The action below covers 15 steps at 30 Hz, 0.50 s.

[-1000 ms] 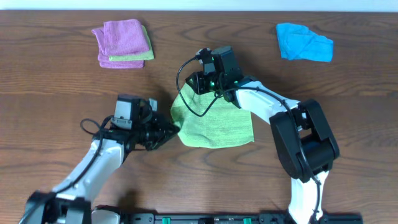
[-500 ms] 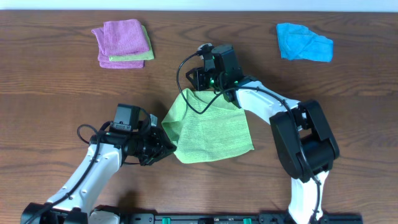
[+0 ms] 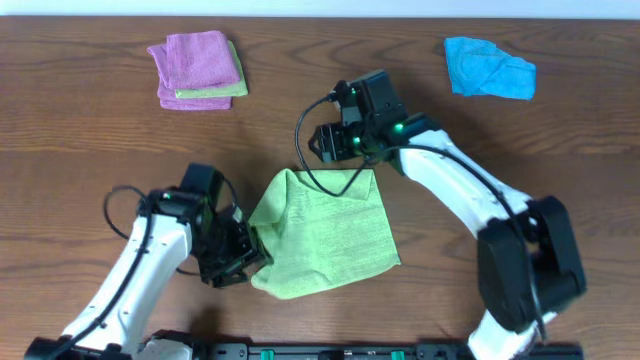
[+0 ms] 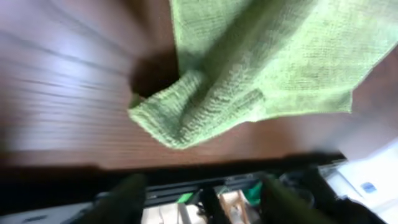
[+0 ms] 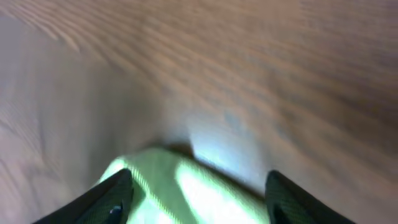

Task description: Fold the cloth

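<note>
The lime-green cloth (image 3: 322, 235) lies folded over on the wooden table, its left edge bunched into a thick roll (image 4: 186, 112). My left gripper (image 3: 248, 257) sits at the cloth's front-left corner. In the left wrist view that gripper (image 4: 205, 200) is open, its blurred fingers (image 4: 124, 200) wide apart, nothing between them and the cloth lying beyond. My right gripper (image 3: 338, 150) hovers just behind the cloth's far edge. In the right wrist view this gripper (image 5: 196, 202) is open too. Nothing is between its spread fingers (image 5: 106, 202).
A purple cloth (image 3: 198, 62) stacked on a green one (image 3: 225, 92) lies at the back left. A bright blue cloth (image 3: 488, 68) is crumpled at the back right. The table's front edge and a black rail (image 3: 330, 350) run just below the lime-green cloth.
Both grippers have opened and let go of the cloth. The cloth was dragged toward the front left and now lies with its left edge still bunched; the right gripper has moved back from it.
</note>
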### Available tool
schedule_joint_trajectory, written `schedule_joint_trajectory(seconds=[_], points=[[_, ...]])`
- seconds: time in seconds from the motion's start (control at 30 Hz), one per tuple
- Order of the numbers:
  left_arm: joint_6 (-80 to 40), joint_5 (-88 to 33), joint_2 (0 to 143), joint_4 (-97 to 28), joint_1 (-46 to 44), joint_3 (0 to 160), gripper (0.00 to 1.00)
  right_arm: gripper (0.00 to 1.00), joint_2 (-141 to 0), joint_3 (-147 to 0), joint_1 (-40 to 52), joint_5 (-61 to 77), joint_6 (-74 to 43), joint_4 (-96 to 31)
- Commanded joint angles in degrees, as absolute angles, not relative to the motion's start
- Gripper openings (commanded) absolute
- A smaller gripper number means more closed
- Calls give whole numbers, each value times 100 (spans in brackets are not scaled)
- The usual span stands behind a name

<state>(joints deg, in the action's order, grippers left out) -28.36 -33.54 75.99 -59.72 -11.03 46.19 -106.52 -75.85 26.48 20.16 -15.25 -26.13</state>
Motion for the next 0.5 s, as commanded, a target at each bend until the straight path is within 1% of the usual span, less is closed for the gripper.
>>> schedule_joint_trajectory(seconds=[0.0,0.03,0.17,0.27,0.33,0.4,0.47], points=[[-2526,-2582,7561,-6086,-1094,5070,71,72,-10339,-7618,2611,1837,-1236,-3013],[-2528,-2543,7561,-6073,-1094,5131,74,72,-10256,-7618,2611,1839,-1166,-3225],[-2543,-2502,7568,-5944,-1094,5159,77,76,-10038,-7618,2611,1872,-989,-4077],[-2582,-2484,7579,-5824,-1094,5159,78,77,-10033,-7616,2622,2534,-482,-4534],[-2762,-2390,7623,-5605,-1094,5157,78,75,-10044,-7614,2676,2943,-303,-4501],[-2926,-2270,7686,-5382,-1094,5155,75,76,-10051,-7605,2832,2941,-314,-4215],[-3074,-2012,7719,-5273,-1094,5153,65,77,-10130,-7605,3028,2969,-440,-4029]])
